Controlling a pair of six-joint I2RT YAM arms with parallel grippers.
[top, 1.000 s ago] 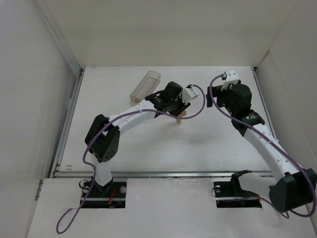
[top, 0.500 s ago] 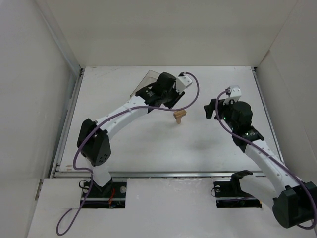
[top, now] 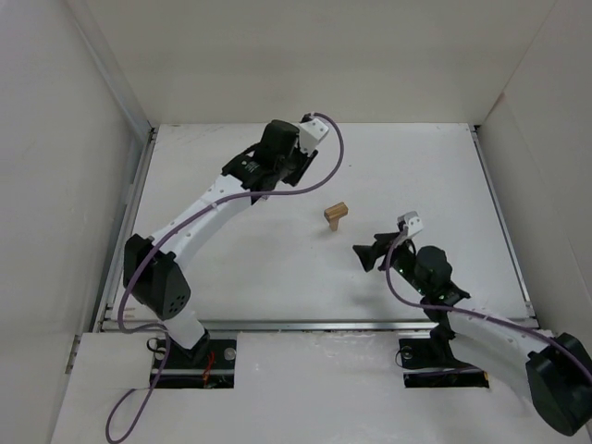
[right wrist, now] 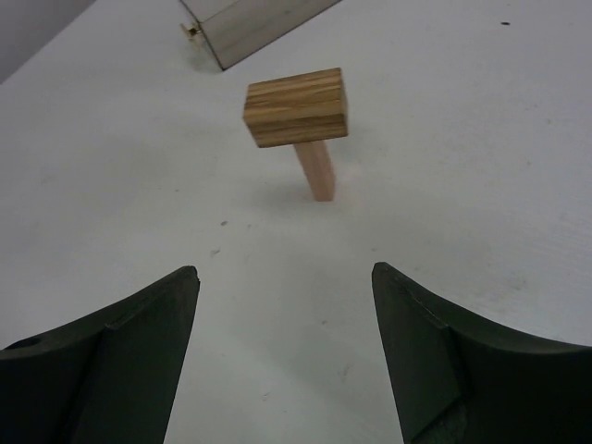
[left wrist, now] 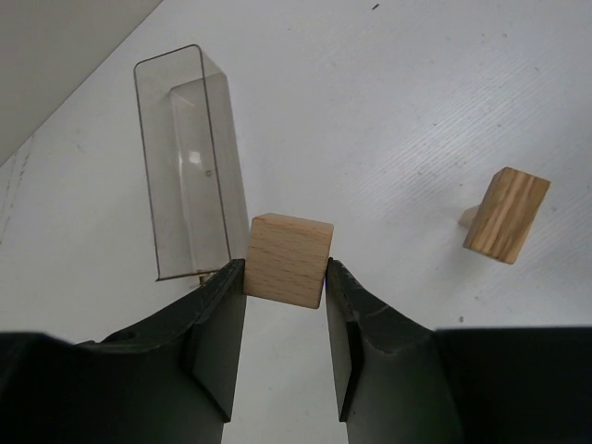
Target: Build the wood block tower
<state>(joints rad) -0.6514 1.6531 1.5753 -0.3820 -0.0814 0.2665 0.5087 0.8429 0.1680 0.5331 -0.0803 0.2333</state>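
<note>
The wood block tower (top: 336,216) stands mid-table: a thin upright light block (right wrist: 317,169) with a darker block (right wrist: 296,106) laid across its top. It also shows at the right of the left wrist view (left wrist: 504,215). My left gripper (left wrist: 285,277) is shut on a light-tan wood block (left wrist: 289,259), held at its fingertips beside the near end of the clear plastic box (left wrist: 190,157). In the top view the left gripper (top: 273,165) is back-left of the tower. My right gripper (top: 363,256) is open and empty, low over the table, facing the tower (right wrist: 285,270).
The clear box also shows at the top of the right wrist view (right wrist: 250,23); in the top view the left arm covers it. White walls enclose the table on the left, back and right.
My left arm has swung back and left, from over the tower to the clear box. My right arm has pulled back toward the near edge and dropped low, its jaws open toward the tower.
</note>
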